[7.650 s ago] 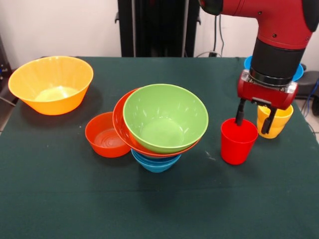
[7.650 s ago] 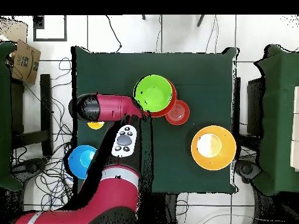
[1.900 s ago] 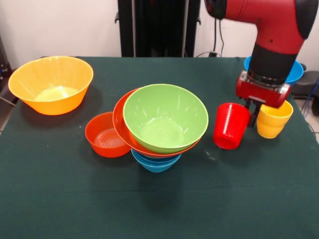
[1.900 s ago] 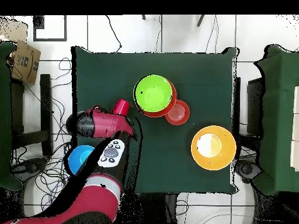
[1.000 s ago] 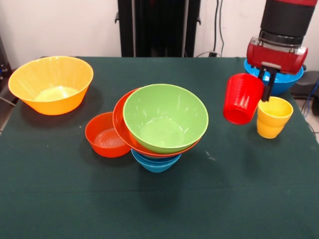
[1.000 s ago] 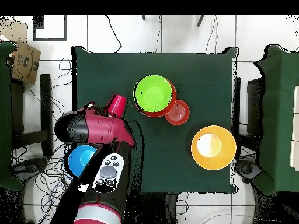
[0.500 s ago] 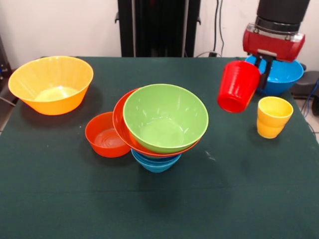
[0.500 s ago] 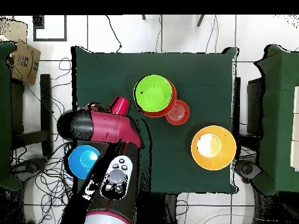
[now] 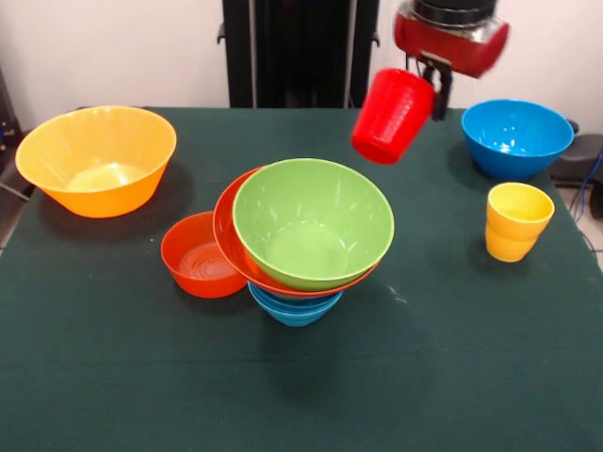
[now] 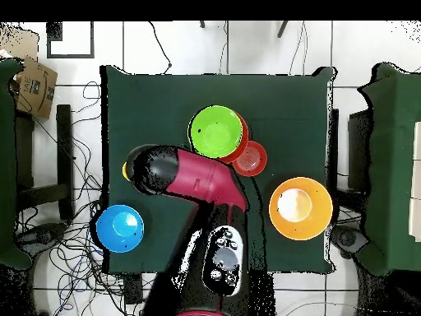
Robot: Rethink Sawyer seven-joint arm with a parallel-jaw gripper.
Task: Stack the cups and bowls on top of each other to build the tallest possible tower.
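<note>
My gripper (image 9: 430, 88) is shut on the rim of the plain red cup (image 9: 390, 115) and holds it tilted in the air, above and to the right of the tower. The tower is a green bowl (image 9: 312, 222) nested in a red-orange bowl (image 9: 229, 234) on a blue bowl (image 9: 294, 308). The yellow cup (image 9: 514, 221) stands upright at the right. In the overhead view the arm (image 10: 193, 177) hides the gripper and the red cup. The green bowl (image 10: 215, 133) shows there beside it.
A small red-orange bowl (image 9: 196, 255) touches the tower's left side. A large orange-yellow bowl (image 9: 97, 158) stands at the far left and a blue bowl (image 9: 516, 137) at the far right. All rest on the green table (image 9: 141, 377).
My gripper has risen and carried the red cup left, away from the yellow cup and toward the tower. The blue bowl at the right is now uncovered.
</note>
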